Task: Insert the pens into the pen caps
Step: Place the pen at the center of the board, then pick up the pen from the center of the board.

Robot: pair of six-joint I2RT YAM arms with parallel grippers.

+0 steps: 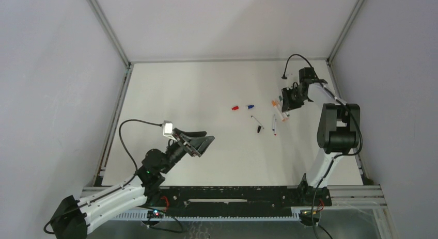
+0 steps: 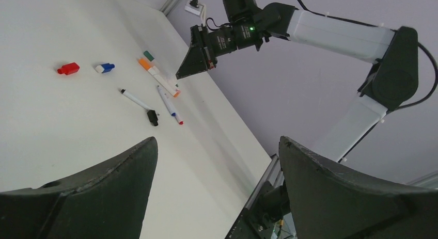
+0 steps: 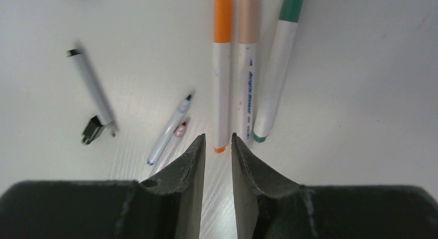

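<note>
We place everything on the white counter (image 1: 206, 84) from the orange-capped pen (image 3: 222, 74), which lies well over on the right arm's side. The right arm (image 1: 338, 128) reaches out to it. The left arm (image 1: 113, 197) sits well apart from it and is by far the farther of the two.

The left claw (image 2: 217, 141) hangs spread wide and empty, facing roughly toward that pen. The right claw (image 3: 218, 138) hovers just at the pen's tail end, its fingers parted only narrowly. Bare counter shows between them and they pinch nothing.

The pen's long axis runs straight away from the claw, in line with the gap. We judge that the claw must advance along the barrel before closing. A paler pen (image 3: 248, 79) lies parallel and just beside the orange-capped pen, with a green-capped pen (image 3: 276, 68) beyond it, so one finger has little room.

On the orange-capped pen's other side, toward the left arm, lie:
- a blue-tipped pen (image 3: 168, 133) over a red-tipped pen (image 3: 180, 129), both near
- a black-tipped pen (image 3: 93, 89) farther off, its black cap (image 3: 91, 131) touching it
- the blue cap (image 2: 105, 68) and the red cap (image 2: 68, 68), farthest out, both loose
</note>
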